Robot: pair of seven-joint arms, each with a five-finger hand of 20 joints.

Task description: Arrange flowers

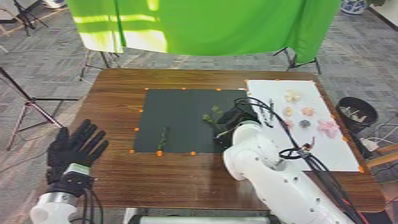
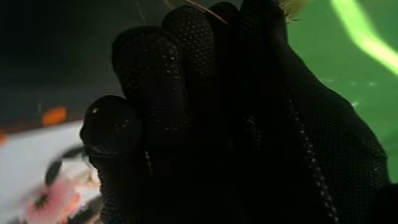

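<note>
Landmark: dark mat [image 1: 182,117], taken to be the composing area. Near its left corner on the robot's side lies a leafy stem [image 1: 163,139], roughly in line with the mat's side edge; presumably set so as a base line for blooms.

Right hand [image 1: 233,120]: over the mat's right-hand part, a green sprig [image 1: 213,116] at its fingertips. Grip: partly closed on the sprig. Position would suit laying or adjusting greenery.

Left hand [image 1: 75,145]: left of the mat, spread wide, fingers straight, holding nothing. Probably parked there to leave the working side to the other arm.

Stock: white sheet [image 1: 329,159] right of the mat, bearing a pale yellow flower [image 1: 293,95], a large pink flower [image 1: 327,127] and a dark blue-grey flower [image 1: 306,123], spaced apart, likely for single picks.

Judgement: early stage, greenery before blooms. Next: settle the sprig, then withdraw without dragging; the loose cables [image 1: 282,116] or glove could snag light petals.
</note>
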